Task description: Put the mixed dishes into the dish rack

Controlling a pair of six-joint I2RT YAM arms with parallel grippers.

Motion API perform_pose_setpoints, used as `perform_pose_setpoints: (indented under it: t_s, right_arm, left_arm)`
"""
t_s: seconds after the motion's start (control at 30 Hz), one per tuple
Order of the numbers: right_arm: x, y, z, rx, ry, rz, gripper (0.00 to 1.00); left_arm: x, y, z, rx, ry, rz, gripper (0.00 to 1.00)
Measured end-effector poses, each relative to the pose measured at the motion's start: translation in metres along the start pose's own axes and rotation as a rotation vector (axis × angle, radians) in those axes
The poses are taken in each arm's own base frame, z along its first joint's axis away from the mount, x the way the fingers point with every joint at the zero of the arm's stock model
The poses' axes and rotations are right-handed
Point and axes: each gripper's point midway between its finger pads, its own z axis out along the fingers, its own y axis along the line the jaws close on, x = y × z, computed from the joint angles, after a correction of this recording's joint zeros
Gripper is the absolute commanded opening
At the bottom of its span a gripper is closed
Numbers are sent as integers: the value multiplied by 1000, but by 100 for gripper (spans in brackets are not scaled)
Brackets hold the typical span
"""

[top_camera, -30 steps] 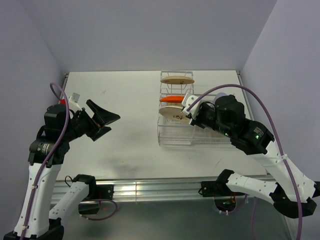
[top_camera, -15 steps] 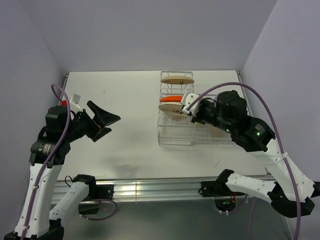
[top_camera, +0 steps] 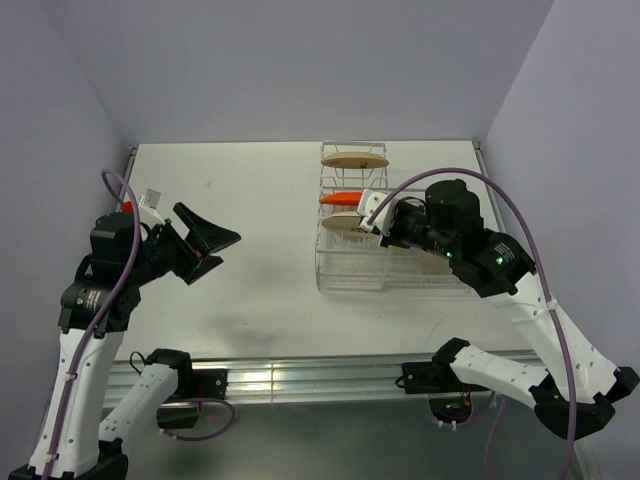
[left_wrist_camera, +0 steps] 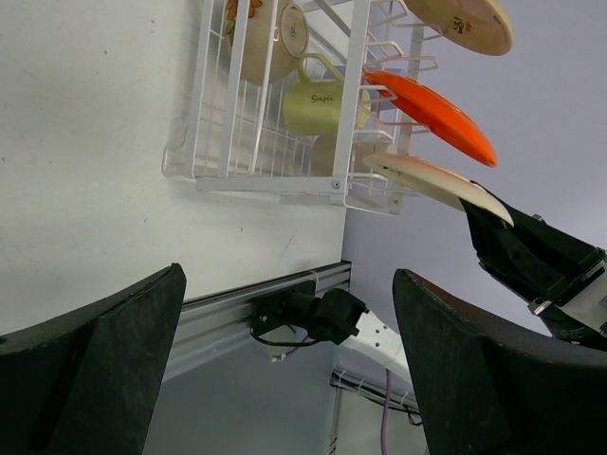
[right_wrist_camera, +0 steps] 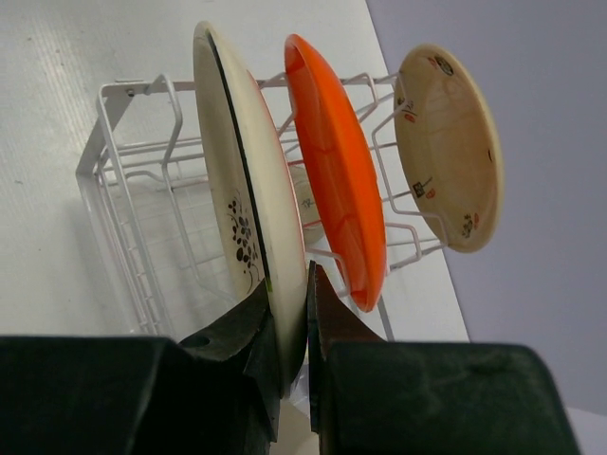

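Saucer point(right_wrist_camera: 242, 190) stands upright, pinched at its rim by your right gripper point(right_wrist_camera: 289, 289), just beside the orange plate point(right_wrist_camera: 332, 171) at the rack point(right_wrist_camera: 109, 161); your left gripper point(left_wrist_camera: 289, 370) hangs, fingers spread wide.

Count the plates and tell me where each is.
3. A tan plate stands in the far slot of the rack, an orange plate in the middle, and a cream plate nearest, pinched by the right gripper. The basket could hide more.
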Motion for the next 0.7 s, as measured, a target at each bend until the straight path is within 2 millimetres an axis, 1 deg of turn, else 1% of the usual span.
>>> perform_pose_setpoints:
  t_s: [0.07, 0.1, 0.17, 0.2, 0.3, 0.4, 0.43, 0.57, 0.6, 0.7]
  right_arm:
    - [-1, 3, 3, -20, -8, 1, 0]
    - [-2, 4, 5, -29, -11, 4, 4]
    - [-3, 6, 9, -47, -15, 12, 19]
    - [-5, 6, 11, -51, -22, 20, 29]
    - [-5, 8, 14, -66, -23, 33, 31]
    - [-6, 9, 14, -67, -24, 40, 36]
    - [-6, 9, 14, -66, -24, 40, 39]
    - [-6, 8, 13, -62, -24, 45, 45]
    - [-6, 8, 13, -61, -25, 46, 48]
    - [-7, 8, 11, -58, -29, 50, 51]
  left_arm:
    - [0, 0, 0, 0, 0, 0, 97]
    - [0, 0, 0, 0, 1, 0, 97]
    - [0, 0, 0, 0, 1, 0, 97]
    - [0, 0, 0, 0, 1, 0, 97]
    - [1, 2, 1, -3, 4, -2, 97]
    - [1, 2, 1, -4, 4, -3, 97]
    - [1, 2, 1, -5, 5, -3, 97]
    - [2, 5, 3, -11, 9, -7, 97]
    - [2, 5, 3, -11, 9, -7, 97]
    - [2, 5, 3, -12, 10, -8, 97]
